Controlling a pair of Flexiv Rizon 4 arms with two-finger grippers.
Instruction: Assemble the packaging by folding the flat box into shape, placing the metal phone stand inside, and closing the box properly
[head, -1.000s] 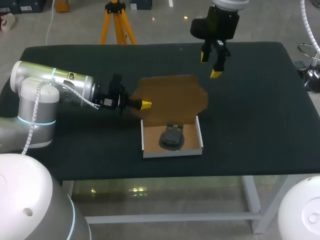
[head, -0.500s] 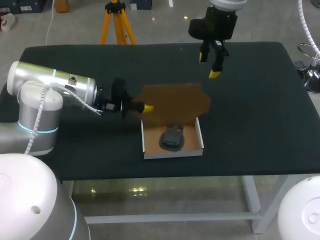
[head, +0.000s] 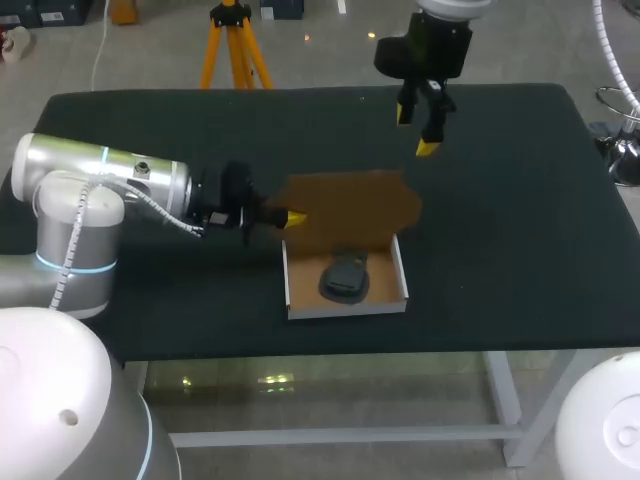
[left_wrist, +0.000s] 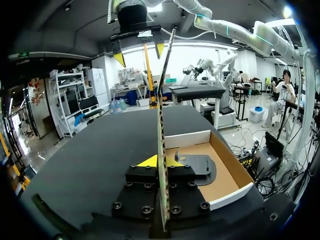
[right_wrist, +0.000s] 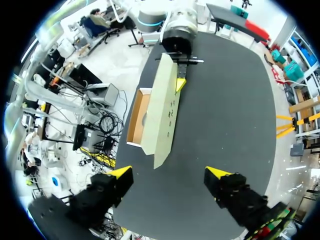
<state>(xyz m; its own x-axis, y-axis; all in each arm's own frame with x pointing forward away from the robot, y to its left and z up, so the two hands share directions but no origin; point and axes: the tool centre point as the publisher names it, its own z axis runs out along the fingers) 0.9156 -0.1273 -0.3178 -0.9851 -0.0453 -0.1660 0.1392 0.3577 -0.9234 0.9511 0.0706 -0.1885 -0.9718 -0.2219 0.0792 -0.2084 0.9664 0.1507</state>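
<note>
the box tray (head: 345, 306) is already folded into shape and sits near the middle of the bench (head: 150, 130). the dark metal phone stand (head: 343, 277) lies inside it on the tray floor. what appears left is closing: the brown lid (head: 350, 205) stands raised from the tray's 12 o'clock edge and has to come down over the stand and be tucked in.

the left hand (head: 292, 216) comes in from 9 o'clock and pinches the lid's side edge. the right hand (head: 416, 132) hangs above the bench at about 1 o'clock from the box, fingers spread and holding nothing, well apart from the lid.

the head view gives the layout but hides the grip. the left wrist view shows it: the lid runs edge-on between the two yellow tips, which press it from both sides, with the stand lying just beside it in the tray. the right wrist view looks down between its own wide-apart fingers and shows the pale outer face of the lid, standing nearly upright. from there the stand is barely visible.
</note>
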